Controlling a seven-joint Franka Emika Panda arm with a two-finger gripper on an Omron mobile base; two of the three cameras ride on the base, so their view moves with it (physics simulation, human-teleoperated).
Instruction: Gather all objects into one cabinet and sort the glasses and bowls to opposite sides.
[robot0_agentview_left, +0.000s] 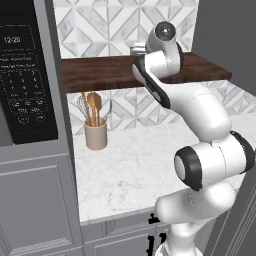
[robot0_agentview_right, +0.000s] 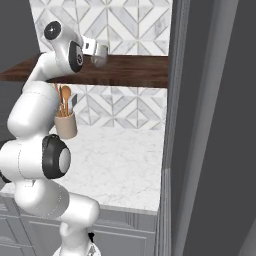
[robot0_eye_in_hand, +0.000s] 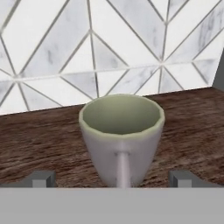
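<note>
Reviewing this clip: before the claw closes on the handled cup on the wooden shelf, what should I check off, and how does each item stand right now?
1. Cup upright on the wooden shelf: ok.
2. Cup centred between the claw's fingertips: ok, one tip shows on each side of it.
3. Claw open: ok, tips stand wider than the cup.
4. Cup handle position: ok, it faces the camera, midway between the tips.
5. Cup empty: ok, pale green inside shows nothing in it.
6. Fingers deep enough around the cup body: cannot tell; the right base view shows the claw at the cup, contact unclear.
</note>
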